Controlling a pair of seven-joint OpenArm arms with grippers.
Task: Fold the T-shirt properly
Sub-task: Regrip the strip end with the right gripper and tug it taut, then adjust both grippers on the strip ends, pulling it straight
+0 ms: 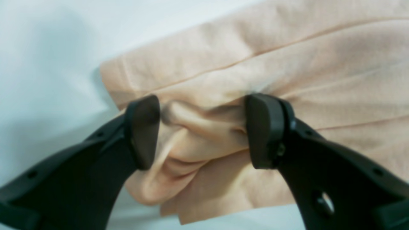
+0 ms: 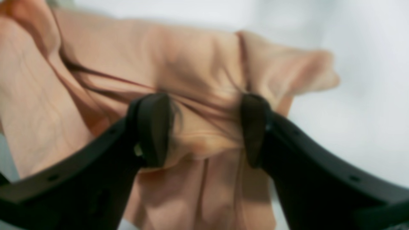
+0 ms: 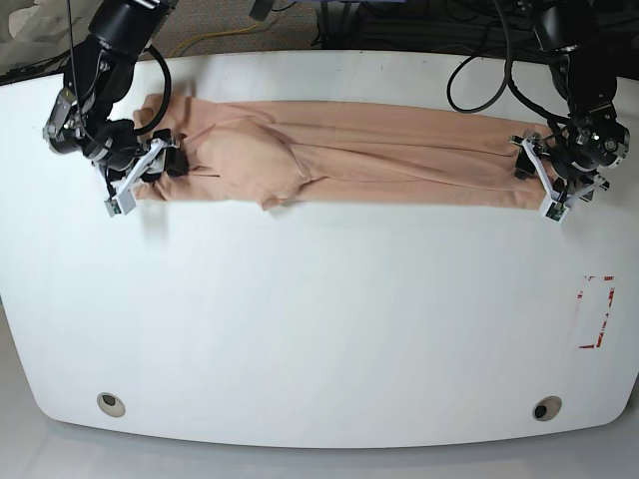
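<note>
The peach T-shirt [image 3: 379, 150] lies as a long narrow band across the far part of the white table [image 3: 319, 319], with a folded-over flap near its left end. My left gripper [image 3: 534, 170] is at the band's right end. In the left wrist view the left gripper [image 1: 201, 127] pinches a bunched ridge of the T-shirt [image 1: 287, 57] between its pads. My right gripper [image 3: 165, 160] is at the band's left end. In the right wrist view the right gripper [image 2: 204, 127] squeezes gathered T-shirt [image 2: 191, 57] cloth, with creases running out from the pads.
A red outlined rectangle [image 3: 596, 311] is marked on the table at the right. Two round holes [image 3: 111, 403] [image 3: 545, 408] sit near the front edge. Cables run behind the table's far edge.
</note>
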